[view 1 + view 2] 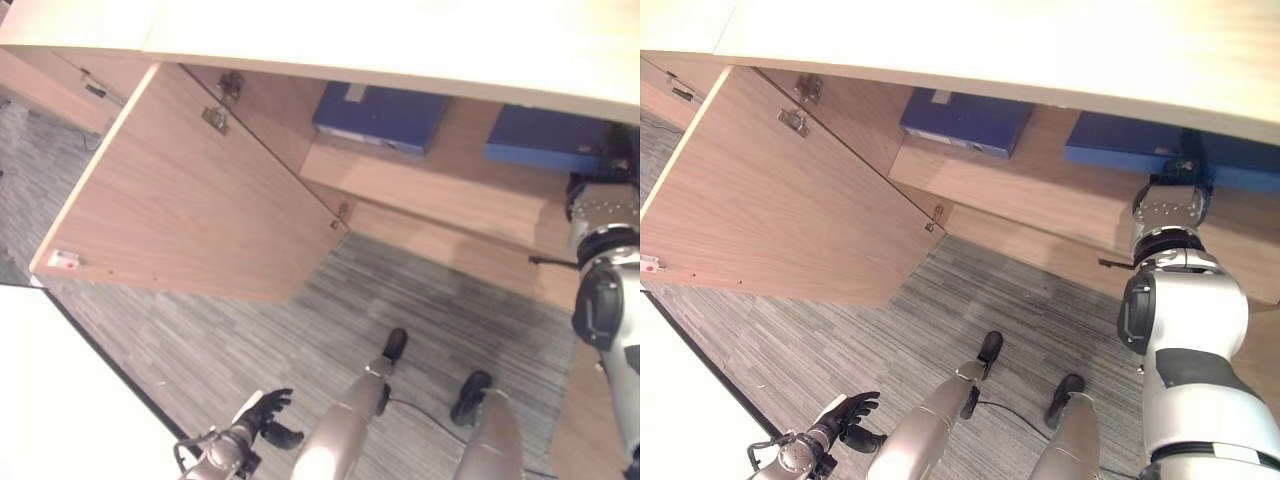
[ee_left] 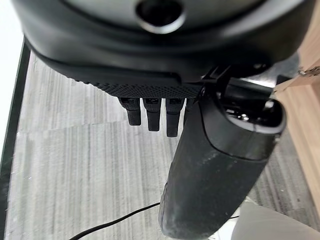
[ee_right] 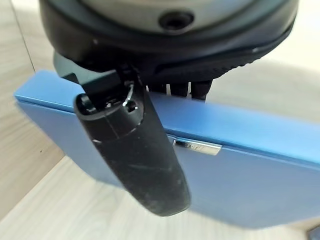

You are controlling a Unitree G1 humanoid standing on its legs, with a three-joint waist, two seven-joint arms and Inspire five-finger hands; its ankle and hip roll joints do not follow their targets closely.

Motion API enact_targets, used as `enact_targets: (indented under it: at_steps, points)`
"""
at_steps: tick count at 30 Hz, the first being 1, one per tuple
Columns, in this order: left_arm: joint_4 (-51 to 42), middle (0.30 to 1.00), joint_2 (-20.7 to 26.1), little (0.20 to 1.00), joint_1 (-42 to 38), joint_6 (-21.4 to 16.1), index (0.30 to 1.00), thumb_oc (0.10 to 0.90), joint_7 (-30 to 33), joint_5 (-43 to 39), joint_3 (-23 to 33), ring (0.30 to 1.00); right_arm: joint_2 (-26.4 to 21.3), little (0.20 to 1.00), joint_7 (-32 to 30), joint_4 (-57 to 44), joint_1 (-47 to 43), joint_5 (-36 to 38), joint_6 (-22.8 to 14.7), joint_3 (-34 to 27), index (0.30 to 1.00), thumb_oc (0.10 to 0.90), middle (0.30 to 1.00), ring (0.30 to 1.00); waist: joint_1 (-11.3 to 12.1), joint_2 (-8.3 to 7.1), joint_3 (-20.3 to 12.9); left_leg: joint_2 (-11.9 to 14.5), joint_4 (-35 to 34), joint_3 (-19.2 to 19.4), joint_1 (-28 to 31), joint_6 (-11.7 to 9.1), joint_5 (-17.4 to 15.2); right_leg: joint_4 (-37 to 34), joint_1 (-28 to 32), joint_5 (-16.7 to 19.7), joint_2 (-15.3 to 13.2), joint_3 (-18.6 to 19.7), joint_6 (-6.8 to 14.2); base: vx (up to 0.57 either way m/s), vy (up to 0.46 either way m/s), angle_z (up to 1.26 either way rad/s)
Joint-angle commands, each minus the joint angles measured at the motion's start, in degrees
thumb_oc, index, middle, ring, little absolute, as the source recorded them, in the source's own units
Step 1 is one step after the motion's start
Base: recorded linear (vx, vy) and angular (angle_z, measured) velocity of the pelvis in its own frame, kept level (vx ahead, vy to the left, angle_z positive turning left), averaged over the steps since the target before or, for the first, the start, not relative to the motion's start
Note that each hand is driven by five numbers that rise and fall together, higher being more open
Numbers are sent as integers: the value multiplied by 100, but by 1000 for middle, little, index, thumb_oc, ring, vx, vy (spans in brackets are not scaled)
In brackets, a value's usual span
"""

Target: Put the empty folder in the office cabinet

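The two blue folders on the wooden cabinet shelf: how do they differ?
The blue folder on the left lies free, with no hand at it; the blue folder on the right has the right hand at it, thumb across its face. The left one sits nearer the open cabinet door. Only the left one lies flat on the wooden cabinet shelf.

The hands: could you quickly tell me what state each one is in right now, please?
Left hand: open, fingers relaxed, holding nothing, low over the carpet.
Right hand: at the blue folder on the cabinet shelf; grip cannot be told.

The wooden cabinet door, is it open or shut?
Open. The light wooden cabinet door swings wide out, showing two blue folders on the shelf inside.
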Motion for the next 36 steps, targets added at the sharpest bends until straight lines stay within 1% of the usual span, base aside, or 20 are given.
enact_targets:
  at_steps: [1,3,9,13,18,19,21,25,30,36]
  points:
    - [688,900,94,900,-193,75,900,800,306,176,-26,900,-273,900,-78,-291,-647,-506,170,147,900,800,900,900,95,-95,-161,318,192,171,738,-80,-1415,-378,750,-341,287,168,626,-12,-7,-3]
    - [756,900,55,900,-217,66,900,800,384,207,-24,900,-157,900,-169,-293,-650,-595,231,164,900,800,900,900,88,-80,-131,336,100,163,785,-76,-1273,-480,786,-187,304,112,605,-53,9,-6]
    - [853,900,-77,900,-167,69,900,800,434,180,-37,900,-84,900,-280,-205,-533,-753,329,150,900,800,900,900,77,-76,-137,356,-150,113,1006,-94,-1172,-676,1005,-143,334,49,600,-3,-1,-2]
    - [867,900,-165,900,-154,79,900,800,506,228,-62,900,-33,900,-377,-154,-338,-798,355,52,900,800,900,900,72,-43,-129,362,-297,82,1107,-90,-1100,-777,1084,-91,339,6,600,-2,-1,1]
    - [906,900,-358,900,-208,112,900,800,569,281,-143,900,285,900,-500,58,175,-765,412,-214,900,800,900,900,40,-13,-133,423,-568,69,1273,-81,-988,-1030,1254,-13,364,-38,610,-2,-1,2]
    - [911,900,-356,900,-203,110,900,800,572,281,-146,900,292,900,-502,47,191,-766,409,-220,900,800,900,900,39,-14,-138,426,-581,66,1283,-81,-980,-1041,1264,-8,367,-41,610,0,0,0]
    - [960,900,-471,900,-224,132,900,800,609,232,-155,900,485,900,-560,81,405,-749,391,-316,900,800,900,900,11,-7,-149,465,-751,54,1378,-75,-919,-1130,1311,29,387,-57,610,4,7,-3]
    - [1010,900,-580,900,-211,148,900,800,654,230,-167,900,674,900,-562,101,684,-773,406,-378,900,800,900,900,-16,9,-161,492,-888,40,1485,-63,-874,-1171,1360,58,409,-83,604,2,5,-4]
    - [1060,900,-631,900,-185,164,900,800,691,204,-131,900,772,900,-566,75,922,-769,378,-427,900,800,900,900,-32,5,-165,523,-1019,13,1576,-65,-830,-1227,1415,75,430,-114,601,2,-1,-1]
    - [1095,900,-661,900,-179,180,900,800,694,199,-96,900,767,900,-527,41,1073,-746,356,-439,900,800,900,900,-39,18,-195,576,-1236,5,1701,-85,-741,-1330,1463,104,443,-155,597,0,0,0]
